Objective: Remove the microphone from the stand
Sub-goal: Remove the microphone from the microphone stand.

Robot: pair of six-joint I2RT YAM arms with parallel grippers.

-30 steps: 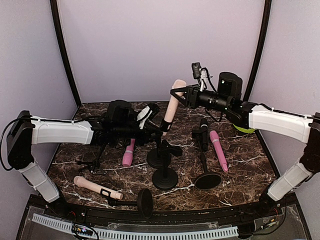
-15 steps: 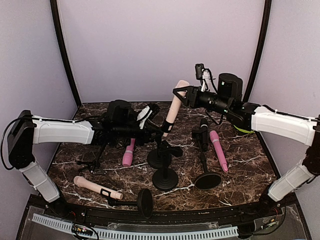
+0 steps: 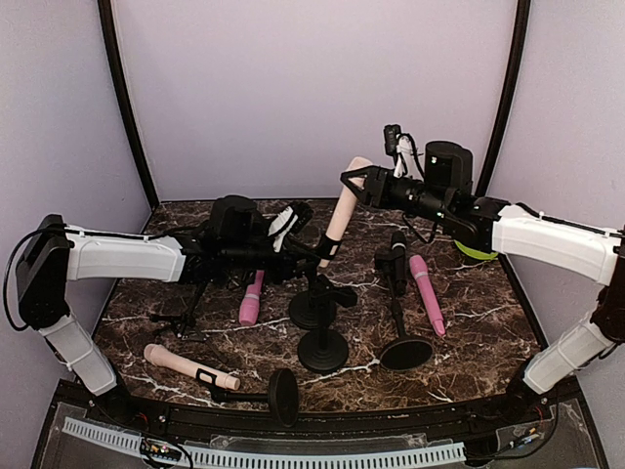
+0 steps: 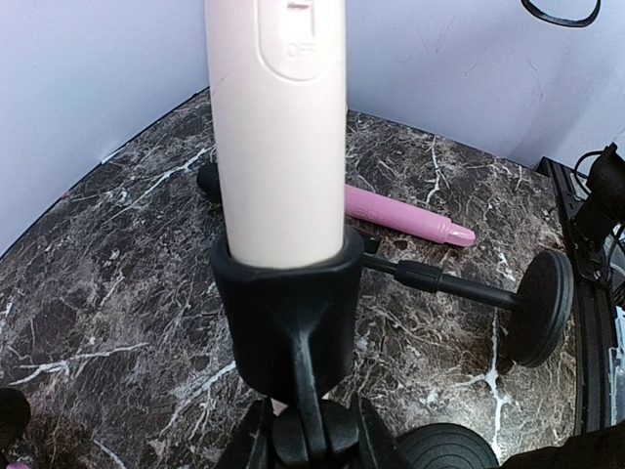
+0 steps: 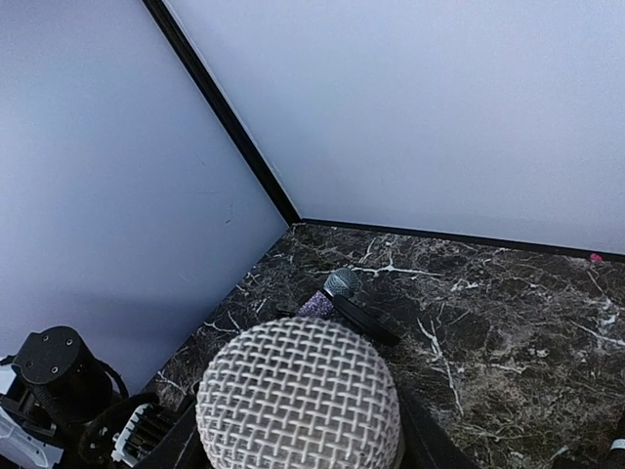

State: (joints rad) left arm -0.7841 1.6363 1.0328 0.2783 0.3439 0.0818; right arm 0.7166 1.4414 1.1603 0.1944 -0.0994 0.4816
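Microphone [image 5: 298, 391] mesh shows only at the right wrist, right gripper [image 3: 357, 176] clenched on it; left gripper [image 3: 312, 256] clamps stand [image 4: 293, 303].

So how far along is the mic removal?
Done: right gripper clamps the mesh head of the cream microphone; left gripper braces the black stand. In hand: the pull-out. Left: the microphone's body sits inside the black clip, so extraction and set-down remain.

Counted across the views: two cream microphones [image 3: 340, 207], two pink microphones [image 3: 250, 299], one black microphone [image 3: 398, 258] and one purple microphone [image 5: 317, 302] with a grey head. Four black stands [image 3: 322, 349] with round bases, with a possible fifth at far left too tangled to tell. Two white robot arms [image 3: 542, 239]; one lime-green object [image 3: 477, 253].
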